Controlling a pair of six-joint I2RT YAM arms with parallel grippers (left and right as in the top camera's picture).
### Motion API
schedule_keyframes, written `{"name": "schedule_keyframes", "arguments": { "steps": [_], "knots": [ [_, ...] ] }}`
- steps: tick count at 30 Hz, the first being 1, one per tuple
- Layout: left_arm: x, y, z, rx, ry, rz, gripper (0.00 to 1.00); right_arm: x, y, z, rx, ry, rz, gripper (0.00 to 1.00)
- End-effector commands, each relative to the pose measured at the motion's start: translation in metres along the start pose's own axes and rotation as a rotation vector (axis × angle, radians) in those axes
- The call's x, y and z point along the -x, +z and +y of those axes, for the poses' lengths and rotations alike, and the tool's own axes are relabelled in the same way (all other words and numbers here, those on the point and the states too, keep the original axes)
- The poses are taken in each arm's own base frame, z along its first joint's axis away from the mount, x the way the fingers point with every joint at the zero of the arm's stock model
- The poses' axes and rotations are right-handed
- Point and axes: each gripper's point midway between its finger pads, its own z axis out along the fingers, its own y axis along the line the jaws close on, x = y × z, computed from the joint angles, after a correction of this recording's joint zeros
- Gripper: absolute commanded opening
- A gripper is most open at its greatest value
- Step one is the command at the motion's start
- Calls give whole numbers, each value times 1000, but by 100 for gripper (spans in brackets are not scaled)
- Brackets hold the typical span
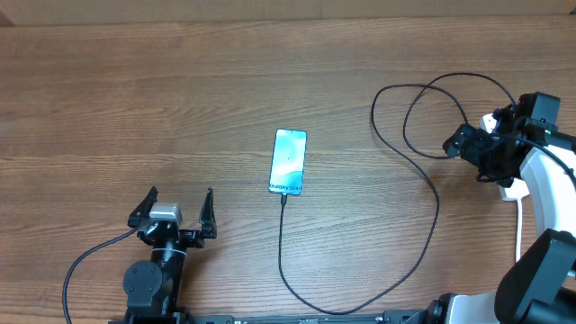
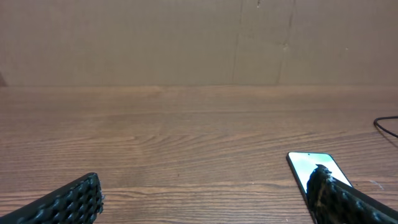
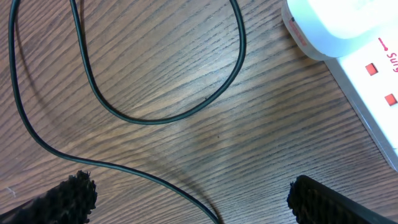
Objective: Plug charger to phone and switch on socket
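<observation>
charger (image 1: 281, 234) looks plugged into phone (image 1: 288, 162); i hold my right gripper (image 3: 193, 190), jaws apart, beside the socket (image 3: 367, 93), left gripper (image 1: 177, 205) gaping too; red switch (image 3: 371, 68) needs pressing next.

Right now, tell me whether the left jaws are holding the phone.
No: the phone lies flat on the table, apart from the left gripper, whose jaws stand open.

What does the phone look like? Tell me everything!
The phone is a slim rectangle with a black edge and a lit, light blue screen with small dark text at its robot-side end. It lies flat, screen up, mid-table on the wooden table. The thin black charger cable reaches that end; nothing else touches it.
</observation>
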Motion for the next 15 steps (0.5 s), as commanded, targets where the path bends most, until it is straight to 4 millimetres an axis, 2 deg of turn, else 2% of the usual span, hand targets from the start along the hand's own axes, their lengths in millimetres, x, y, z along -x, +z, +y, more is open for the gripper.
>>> {"name": "schedule_keyframes", "arguments": {
  "steps": [1, 15],
  "knots": [
    [0, 0, 0, 5, 26, -5, 100, -2, 2, 1, 5, 2, 5, 100],
    [1, 0, -2, -6, 24, -9, 100, -2, 2, 1, 5, 2, 5, 100]
  ]
}}
